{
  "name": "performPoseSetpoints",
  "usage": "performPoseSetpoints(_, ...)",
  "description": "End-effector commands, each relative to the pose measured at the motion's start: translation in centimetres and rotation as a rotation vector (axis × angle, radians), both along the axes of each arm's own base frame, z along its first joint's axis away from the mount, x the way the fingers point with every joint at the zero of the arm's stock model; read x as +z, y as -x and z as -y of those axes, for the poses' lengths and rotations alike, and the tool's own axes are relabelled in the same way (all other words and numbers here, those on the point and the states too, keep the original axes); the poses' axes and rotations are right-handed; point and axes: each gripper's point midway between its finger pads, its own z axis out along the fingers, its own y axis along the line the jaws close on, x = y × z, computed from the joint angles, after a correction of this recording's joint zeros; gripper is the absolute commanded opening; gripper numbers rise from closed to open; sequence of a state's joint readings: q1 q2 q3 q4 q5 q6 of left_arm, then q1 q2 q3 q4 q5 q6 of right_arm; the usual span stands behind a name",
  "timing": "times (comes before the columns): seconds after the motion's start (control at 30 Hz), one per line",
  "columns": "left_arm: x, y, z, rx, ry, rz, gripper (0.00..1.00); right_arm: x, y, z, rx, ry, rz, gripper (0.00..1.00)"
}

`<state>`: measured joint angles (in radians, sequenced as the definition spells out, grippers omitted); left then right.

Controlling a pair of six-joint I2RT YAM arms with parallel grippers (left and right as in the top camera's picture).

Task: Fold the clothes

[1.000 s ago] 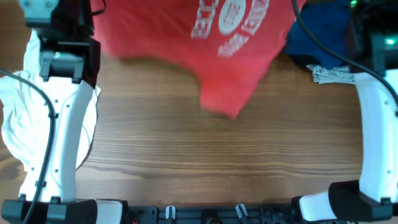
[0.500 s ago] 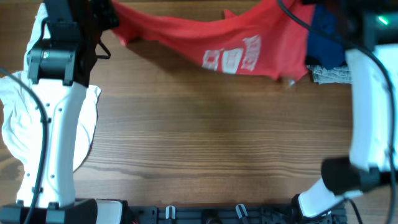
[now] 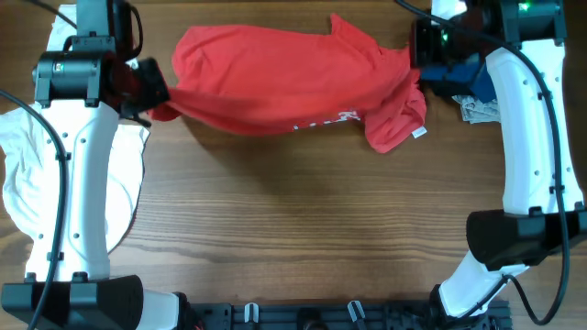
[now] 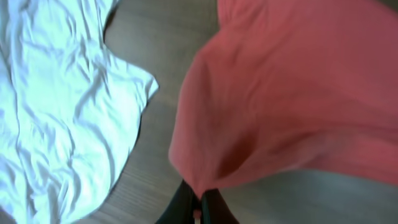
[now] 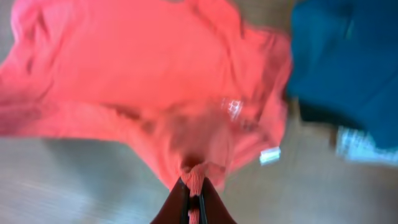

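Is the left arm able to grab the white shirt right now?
Probably not yet. The white shirt lies close beside that arm with nothing on top of it, but the left gripper is shut on an edge of the red T-shirt, so it would have to let go first.

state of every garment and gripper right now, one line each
red T-shirt, crumpled across the far side of the table, pinched at both ends, not folded
white shirt, rumpled by the left arm, not gripped
dark blue garment, heaped at the far right, not gripped
grey piece, crumpled beside the dark blue garment
left gripper, shut on the red T-shirt
right gripper, shut on the red T-shirt
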<state>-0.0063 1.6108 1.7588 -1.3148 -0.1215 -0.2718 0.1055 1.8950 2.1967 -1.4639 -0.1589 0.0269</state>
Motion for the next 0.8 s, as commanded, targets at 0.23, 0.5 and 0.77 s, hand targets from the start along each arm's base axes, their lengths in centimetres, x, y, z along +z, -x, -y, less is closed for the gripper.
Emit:
performPoseSetpoints(0.23,-0.5,6.8,0.4,0.052,0.050,-0.219,0.04,2.8,7.2,-0.1,-0.126,-0.082,-0.085,0.04)
performPoseSetpoints(0.5,-5.4,11.2,1.4,0.066,0.106,-0.462,0.04,-2.6,16.4,1.3,-0.271,-0.057,-0.288,0.04)
performPoseSetpoints(0.77,-9.1,14.9,4.4,0.097,0.278,-0.652,0.04,-8.3,22.4,2.0,-0.400,-0.045,-0.464,0.04)
